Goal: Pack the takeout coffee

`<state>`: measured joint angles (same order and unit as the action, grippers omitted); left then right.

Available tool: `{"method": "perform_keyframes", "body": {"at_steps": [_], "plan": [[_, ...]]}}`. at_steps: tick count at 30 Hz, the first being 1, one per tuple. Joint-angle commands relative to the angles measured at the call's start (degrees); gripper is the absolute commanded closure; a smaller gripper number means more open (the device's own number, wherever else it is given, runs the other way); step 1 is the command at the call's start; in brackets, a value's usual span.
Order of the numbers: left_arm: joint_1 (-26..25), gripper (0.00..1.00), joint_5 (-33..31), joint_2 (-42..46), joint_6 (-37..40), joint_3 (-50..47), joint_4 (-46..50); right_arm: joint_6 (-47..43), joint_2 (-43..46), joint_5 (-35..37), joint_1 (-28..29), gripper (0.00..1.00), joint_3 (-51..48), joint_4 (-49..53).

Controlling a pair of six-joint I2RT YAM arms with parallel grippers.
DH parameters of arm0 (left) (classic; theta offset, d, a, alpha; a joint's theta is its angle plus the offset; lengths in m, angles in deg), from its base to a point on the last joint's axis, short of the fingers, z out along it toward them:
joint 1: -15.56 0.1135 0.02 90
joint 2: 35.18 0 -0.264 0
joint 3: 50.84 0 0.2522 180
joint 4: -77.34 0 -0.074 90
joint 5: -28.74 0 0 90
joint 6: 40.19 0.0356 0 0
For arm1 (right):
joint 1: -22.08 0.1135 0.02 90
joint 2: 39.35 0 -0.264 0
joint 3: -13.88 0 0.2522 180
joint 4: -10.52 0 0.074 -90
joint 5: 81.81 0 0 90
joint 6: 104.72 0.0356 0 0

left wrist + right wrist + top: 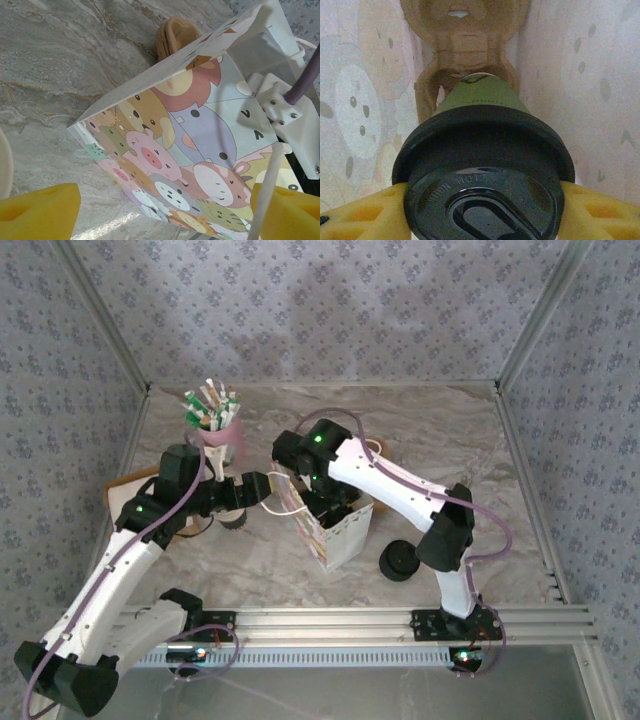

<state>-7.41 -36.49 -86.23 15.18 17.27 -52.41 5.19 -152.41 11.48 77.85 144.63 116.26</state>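
Note:
The takeout coffee point(480, 97), a dark green paper cup with a black lid point(485, 170), hangs inside the cartoon-animal paper bag point(338, 532), just above a brown cardboard cup carrier point(465, 45) at the bag's bottom. My right gripper point(482, 210) is shut on the lid's sides with its yellow pads point(365, 215) and reaches down into the bag point(580, 75). My left gripper point(262, 494) stands open by the bag's left side point(175, 145). The bag's white cord handle point(267, 190) runs in front of its right pad point(290, 215).
A pile of black lids point(398, 561) lies right of the bag. A pink cup of sachets point(215, 425) stands at the back left, beside a cardboard tray point(125, 488). A tan cardboard piece point(175, 32) lies beyond the bag. Metal frame rails border the table.

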Motion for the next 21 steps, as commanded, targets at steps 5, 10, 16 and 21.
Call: {"method": "perform_keyframes", "body": {"at_steps": [5, 10, 16, 21], "plan": [[-0.3, 0.12, -0.3, 0.3, -0.4, 0.6, 1.0, 0.1, 0.3, 0.4, -0.7, 0.36, -1.7, 9.1], [-0.3, 0.12, -0.5, 0.3, -0.6, 0.7, 1.2, -0.3, 1.6, -0.7, -0.8, 0.36, -2.3, 8.5], [-0.5, 0.13, -0.8, 0.3, -0.3, 0.5, 1.6, -0.6, 2.2, -0.7, -0.9, 0.36, -2.4, 8.2], [-0.6, 0.13, -0.9, 0.8, -0.4, 0.5, 1.5, -0.6, 2.7, -1.0, -0.9, 0.36, -2.4, 7.1]]}}
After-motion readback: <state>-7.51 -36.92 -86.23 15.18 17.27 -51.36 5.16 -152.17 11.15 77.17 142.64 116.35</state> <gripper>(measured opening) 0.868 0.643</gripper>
